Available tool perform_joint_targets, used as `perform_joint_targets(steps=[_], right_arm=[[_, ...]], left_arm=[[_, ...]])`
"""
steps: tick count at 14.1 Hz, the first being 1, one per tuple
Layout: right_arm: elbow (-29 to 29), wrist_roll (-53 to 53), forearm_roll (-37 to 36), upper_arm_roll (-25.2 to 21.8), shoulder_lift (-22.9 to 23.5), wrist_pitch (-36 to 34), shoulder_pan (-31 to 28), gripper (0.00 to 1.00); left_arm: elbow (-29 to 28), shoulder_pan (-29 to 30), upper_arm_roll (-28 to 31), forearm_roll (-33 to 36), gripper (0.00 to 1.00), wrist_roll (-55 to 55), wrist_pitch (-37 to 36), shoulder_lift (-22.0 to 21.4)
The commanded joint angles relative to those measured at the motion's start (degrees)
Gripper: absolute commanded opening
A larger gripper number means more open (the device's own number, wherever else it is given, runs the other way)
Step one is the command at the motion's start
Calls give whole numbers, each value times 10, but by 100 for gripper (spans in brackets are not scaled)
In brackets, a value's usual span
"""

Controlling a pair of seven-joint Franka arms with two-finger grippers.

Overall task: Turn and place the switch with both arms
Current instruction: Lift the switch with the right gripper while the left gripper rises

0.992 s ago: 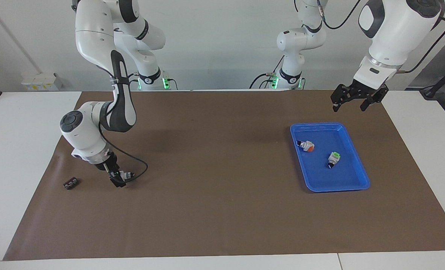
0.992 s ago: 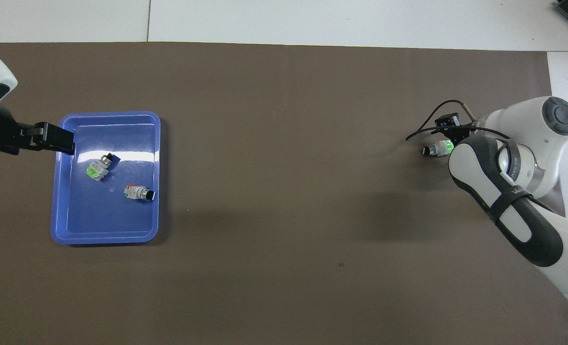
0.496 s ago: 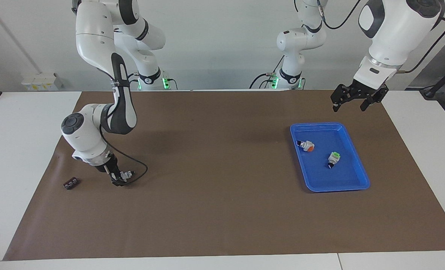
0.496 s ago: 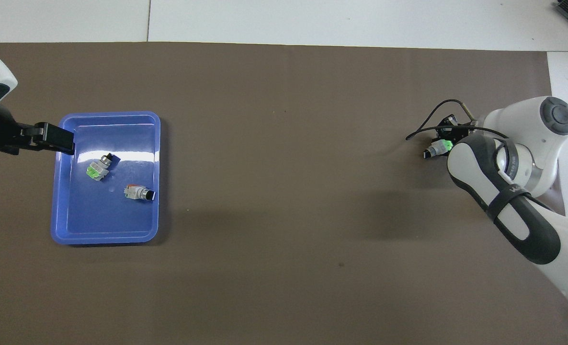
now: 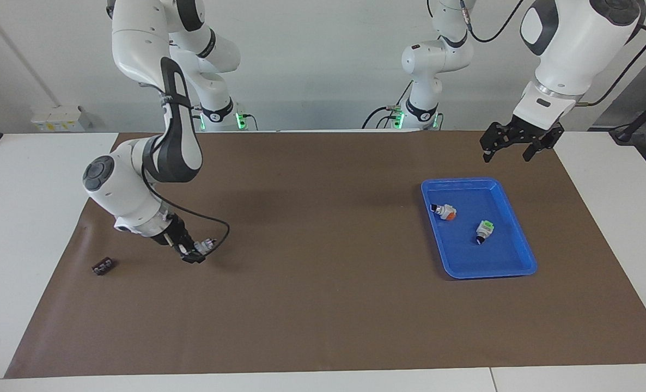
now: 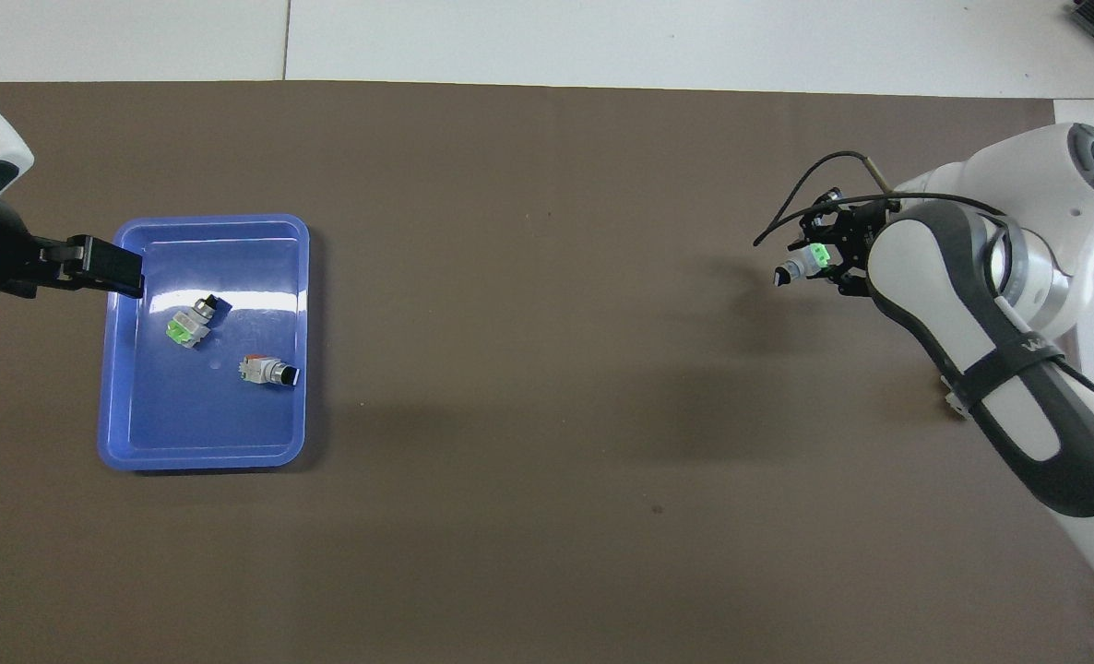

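- Facing view: the right gripper [image 5: 193, 253] hangs low over the brown mat [image 5: 312, 305] at the right arm's end of the desk [image 5: 34, 174], its jaws closed on the switch [image 5: 207, 243].
- Overhead view shows the switch [image 6: 807, 262] held clear of the mat, its green block toward the gripper and its black knob pointing toward the middle of the desk.
- A small dark part [image 5: 103, 266] lies on the mat near the right arm's edge of it.
- The left gripper [image 5: 514, 142] waits in the air, beside the blue tray's [image 5: 524, 247] robot-side corner, jaws spread wide and holding nothing.
- Inside the tray lie an orange-ended switch [image 5: 444, 212] and a green-capped switch [image 5: 483, 230], apart from each other.
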Motion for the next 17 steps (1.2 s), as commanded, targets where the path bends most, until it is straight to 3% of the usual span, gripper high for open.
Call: perform_joint_targets(steps=[1, 4, 10, 13, 17], right_arm=[[0, 20, 98, 32, -49, -34, -5, 0], [5, 124, 195, 100, -70, -19, -4, 0], [29, 301, 249, 224, -74, 77, -3, 0], [28, 331, 267, 233, -73, 104, 27, 0], [27, 331, 267, 233, -75, 105, 38, 0]], left_arm=[[-19, 5, -1, 8, 100, -3, 0, -17], [-19, 4, -1, 8, 100, -3, 0, -17], [-19, -7, -3, 8, 100, -6, 0, -17], [-20, -13, -9, 0, 100, -10, -12, -24], [-35, -20, -10, -121, 91, -94, -8, -32]])
